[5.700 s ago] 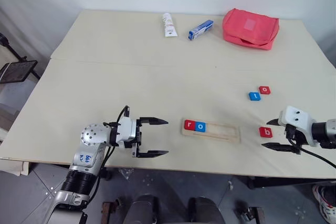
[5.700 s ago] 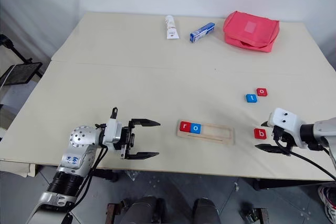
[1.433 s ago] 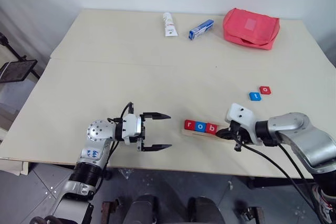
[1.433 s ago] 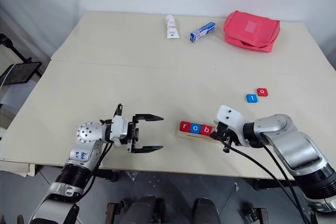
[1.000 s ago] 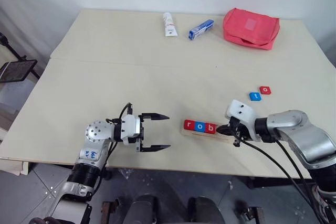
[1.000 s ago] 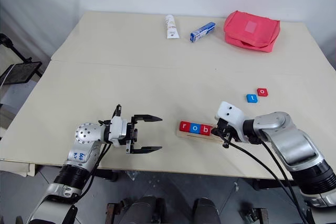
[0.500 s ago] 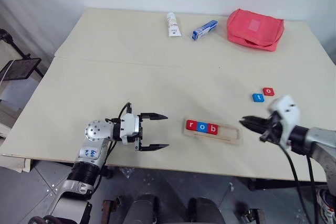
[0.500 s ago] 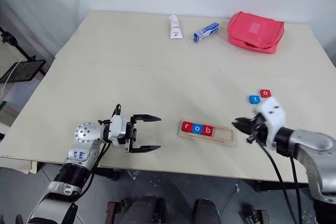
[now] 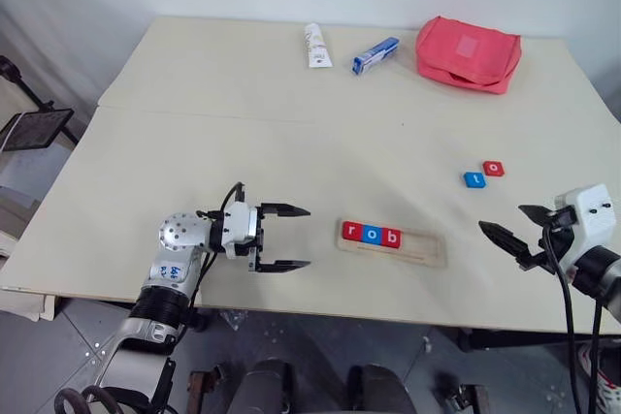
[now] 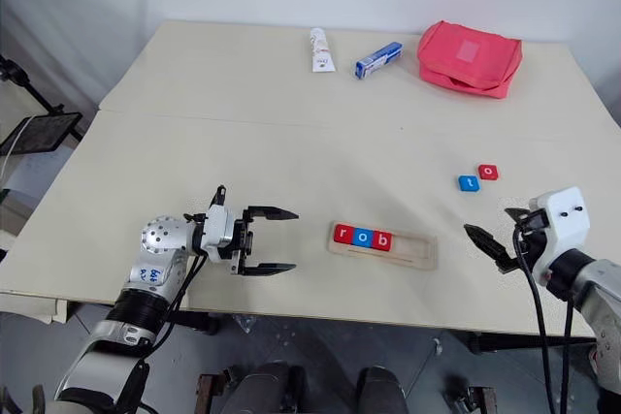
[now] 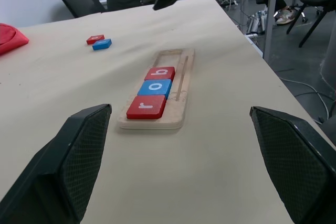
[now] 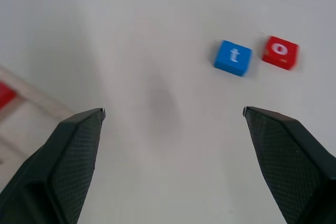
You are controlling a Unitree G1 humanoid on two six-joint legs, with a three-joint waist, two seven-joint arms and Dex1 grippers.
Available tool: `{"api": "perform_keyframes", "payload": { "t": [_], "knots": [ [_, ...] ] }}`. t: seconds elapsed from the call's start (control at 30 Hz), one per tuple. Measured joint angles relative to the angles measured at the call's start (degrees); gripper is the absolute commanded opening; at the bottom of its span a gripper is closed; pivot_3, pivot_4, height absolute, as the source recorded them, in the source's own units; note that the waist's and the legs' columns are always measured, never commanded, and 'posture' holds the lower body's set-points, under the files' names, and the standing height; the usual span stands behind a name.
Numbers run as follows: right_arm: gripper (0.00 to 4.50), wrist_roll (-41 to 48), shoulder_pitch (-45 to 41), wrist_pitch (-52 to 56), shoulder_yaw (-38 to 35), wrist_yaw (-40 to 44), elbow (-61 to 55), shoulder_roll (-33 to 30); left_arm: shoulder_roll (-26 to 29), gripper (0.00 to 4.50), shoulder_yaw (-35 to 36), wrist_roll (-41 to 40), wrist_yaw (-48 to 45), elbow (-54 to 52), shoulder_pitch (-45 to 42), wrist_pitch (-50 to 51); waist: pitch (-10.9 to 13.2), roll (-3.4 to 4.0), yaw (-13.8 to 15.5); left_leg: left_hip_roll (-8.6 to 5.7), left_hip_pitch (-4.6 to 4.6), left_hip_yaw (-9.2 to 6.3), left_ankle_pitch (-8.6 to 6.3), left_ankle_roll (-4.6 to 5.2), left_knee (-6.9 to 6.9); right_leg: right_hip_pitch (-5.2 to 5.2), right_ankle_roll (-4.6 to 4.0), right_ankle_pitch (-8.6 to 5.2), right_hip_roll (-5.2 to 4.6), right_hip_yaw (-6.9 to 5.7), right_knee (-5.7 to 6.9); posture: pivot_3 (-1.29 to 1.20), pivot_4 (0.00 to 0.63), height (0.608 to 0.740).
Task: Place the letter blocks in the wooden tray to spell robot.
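Now the pale beige worktop carries the long pale wooden tray near its front edge, with red "r", blue "o" and red "b" square letter blocks filling its left end. Right and farther back, a blue "t" tile lies just beside a red "o" tile. Left gripper hovers left of the tray and right gripper right of it, both with fingers wide and empty.

Letter blocks: five, three red, two blue. Wooden tray: one.

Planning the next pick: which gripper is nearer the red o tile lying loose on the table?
Right. The right gripper hangs open just short of the red o tile; the left gripper sits open left of the wooden tray.
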Motion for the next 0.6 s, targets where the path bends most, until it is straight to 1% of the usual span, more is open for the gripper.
{"api": "perform_keyframes", "payload": {
  "t": [0.33, 0.6],
  "knots": [
    [4.45, -2.36, -4.79, -7.53, 2.13, 0.51, 12.47, -1.67, -0.21, 4.50, 0.23, 0.01, -0.08, -0.13, 0.17, -0.06, 0.00, 0.00, 0.01, -0.01, -0.01, 0.00, 0.00, 0.01, 0.00, 0.00, 0.00, 0.00, -0.02, -0.01, 0.00, 0.00, 0.150, 0.740],
    [4.45, -2.63, -4.82, -9.94, 2.37, 0.72, 14.14, -1.72, 0.01, 4.50, 0.34, 0.01, 0.17, -0.53, 0.57, -0.07, 0.00, 0.00, 0.01, -0.01, -0.01, 0.01, 0.00, 0.01, 0.00, 0.00, 0.00, 0.00, -0.02, -0.01, 0.01, 0.00, 0.150, 0.740]
  ]
}}
